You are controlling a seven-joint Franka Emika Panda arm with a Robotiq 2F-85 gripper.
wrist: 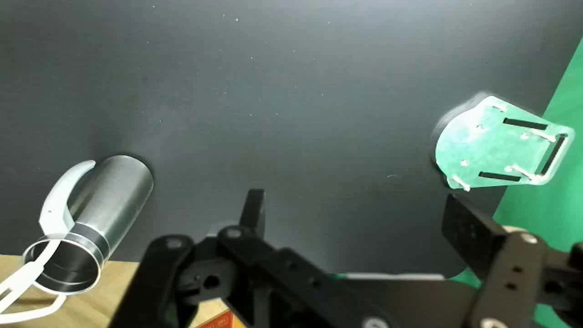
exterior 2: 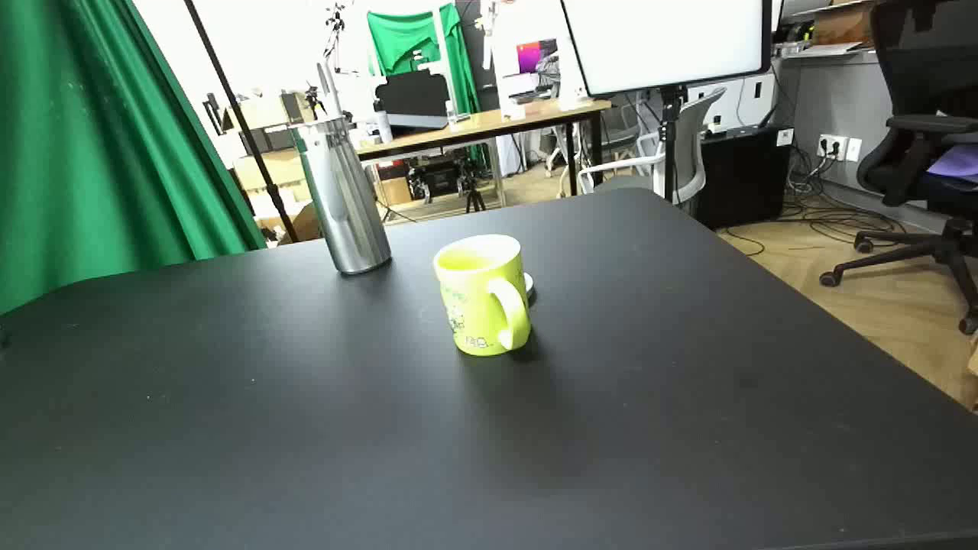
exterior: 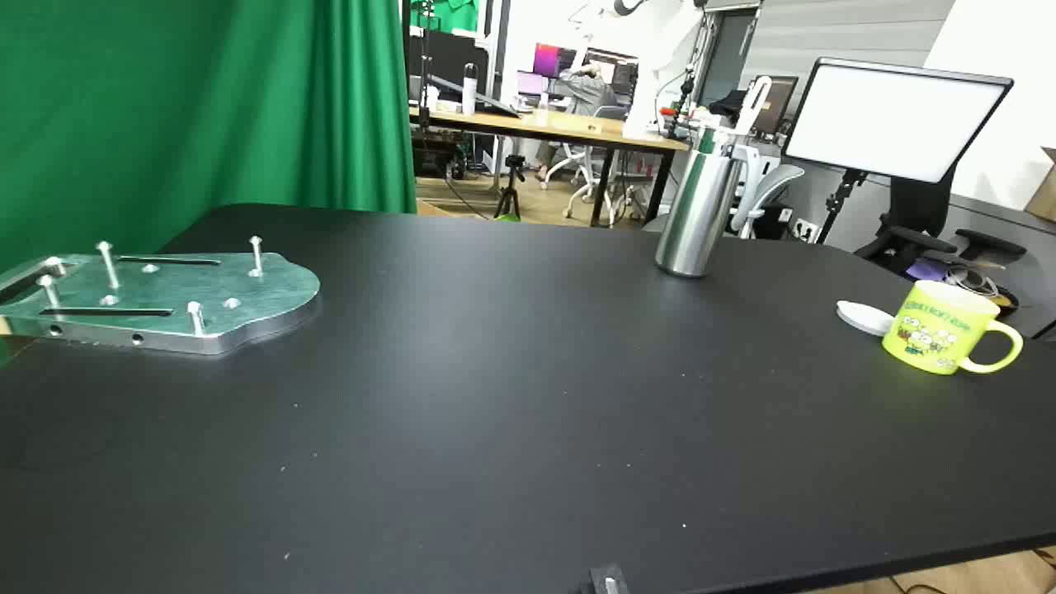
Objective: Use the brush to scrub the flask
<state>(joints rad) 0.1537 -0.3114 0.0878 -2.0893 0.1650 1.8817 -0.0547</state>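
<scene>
The end effector (wrist: 353, 204) hangs above the desk (wrist: 296, 114), its fingers (wrist: 253, 210) spread wide and gripping nothing. Off to its left in the wrist view, well apart from the nearer finger, the silver flask (wrist: 111, 196) stands on its base. The brush (wrist: 28, 273), or what I take for it, shows as a white stem and grip poking out of the flask's mouth; the bristle end cannot be seen. To the end effector's right, past the opposite finger, lies a metal plate (wrist: 494, 146) with upright pins.

The step in hand looks like reaching for the brush, with no scrubbing under way (a finished scrub, brush left in place, could look much the same). The next move likely calls for a shift to the left of the end effector's present spot, high enough to clear the flask's rim, with the fingers lined up to straddle the slim stem without knocking the flask's handle (wrist: 55, 202) just beside it. Once the fingers close there, up-and-down strokes would suit, since a sideways tug could tip the flask or drag it from under the end effector
</scene>
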